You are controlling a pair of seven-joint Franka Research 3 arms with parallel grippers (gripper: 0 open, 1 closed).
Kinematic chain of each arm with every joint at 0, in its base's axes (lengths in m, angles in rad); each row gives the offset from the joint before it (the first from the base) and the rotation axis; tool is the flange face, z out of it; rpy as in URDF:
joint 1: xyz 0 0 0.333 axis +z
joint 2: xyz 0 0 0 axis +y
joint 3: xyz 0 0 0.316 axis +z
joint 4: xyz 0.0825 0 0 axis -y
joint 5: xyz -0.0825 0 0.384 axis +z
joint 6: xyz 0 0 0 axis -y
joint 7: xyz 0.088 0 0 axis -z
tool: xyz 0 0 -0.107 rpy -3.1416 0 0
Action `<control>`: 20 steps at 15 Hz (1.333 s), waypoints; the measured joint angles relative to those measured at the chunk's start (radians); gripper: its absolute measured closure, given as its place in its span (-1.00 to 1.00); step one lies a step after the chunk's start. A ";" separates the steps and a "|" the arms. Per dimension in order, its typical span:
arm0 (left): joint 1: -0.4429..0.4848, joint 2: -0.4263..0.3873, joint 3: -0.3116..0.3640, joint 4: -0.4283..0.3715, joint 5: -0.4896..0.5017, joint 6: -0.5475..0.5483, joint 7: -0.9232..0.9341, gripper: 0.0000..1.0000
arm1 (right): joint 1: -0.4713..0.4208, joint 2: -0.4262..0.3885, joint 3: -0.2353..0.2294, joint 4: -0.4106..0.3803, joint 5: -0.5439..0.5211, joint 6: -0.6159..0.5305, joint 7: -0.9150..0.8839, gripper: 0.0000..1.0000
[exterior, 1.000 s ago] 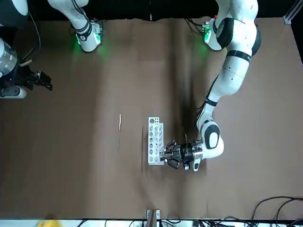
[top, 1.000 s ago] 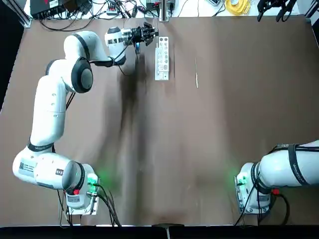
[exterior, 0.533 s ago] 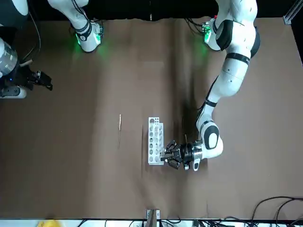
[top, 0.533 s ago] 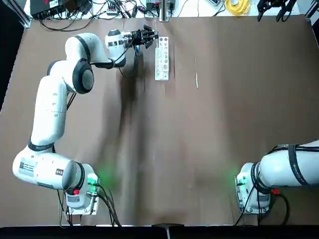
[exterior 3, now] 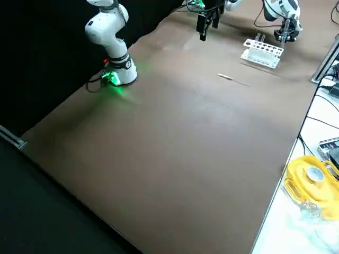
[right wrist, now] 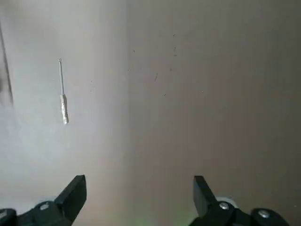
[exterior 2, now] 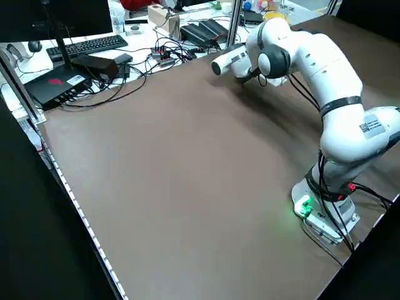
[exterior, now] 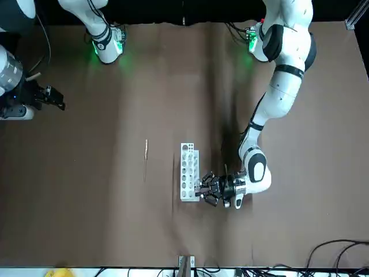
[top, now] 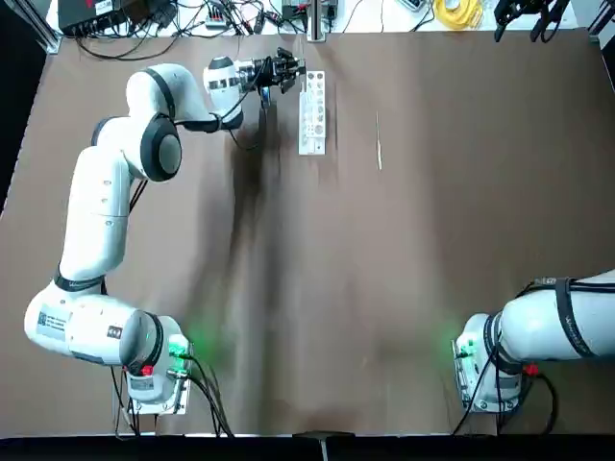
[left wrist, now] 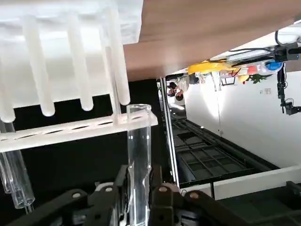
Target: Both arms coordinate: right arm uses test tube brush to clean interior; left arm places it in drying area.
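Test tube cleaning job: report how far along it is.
Done: nothing visibly; the test tube brush lies untouched on the table. In hand: the left gripper is shut on a clear test tube at the white rack. Left: brushing by the open, far-off right gripper, then drying placement.

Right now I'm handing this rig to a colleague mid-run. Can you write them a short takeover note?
Left tool: shut on a clear test tube, held at the white rack at the table's far side.
Right tool: open, empty, parked high at the robot's right side, away from the work.
Test tube brush: lying on the table to the right of the rack, untouched.
Done: tube gripped.
Left: brushing the interior, then placing the tube in the drying area.
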 joint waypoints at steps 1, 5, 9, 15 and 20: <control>-0.001 0.000 0.000 0.001 0.000 0.000 0.000 0.53 | 0.001 0.000 0.000 0.000 0.000 0.000 0.000 -1.00; -0.002 0.001 0.000 0.004 0.000 0.000 0.000 0.53 | 0.001 0.000 0.000 0.000 0.000 0.000 0.000 -1.00; -0.002 0.004 0.000 0.004 0.000 0.000 0.003 0.53 | 0.008 0.003 0.000 0.000 0.000 0.000 0.000 -1.00; -0.002 0.013 0.000 0.012 -0.001 0.001 0.024 0.53 | 0.020 0.008 0.000 0.000 0.000 0.001 0.000 -1.00; -0.002 0.030 0.001 0.012 -0.001 0.001 0.043 0.53 | 0.020 0.009 0.000 0.000 0.000 0.001 0.000 -1.00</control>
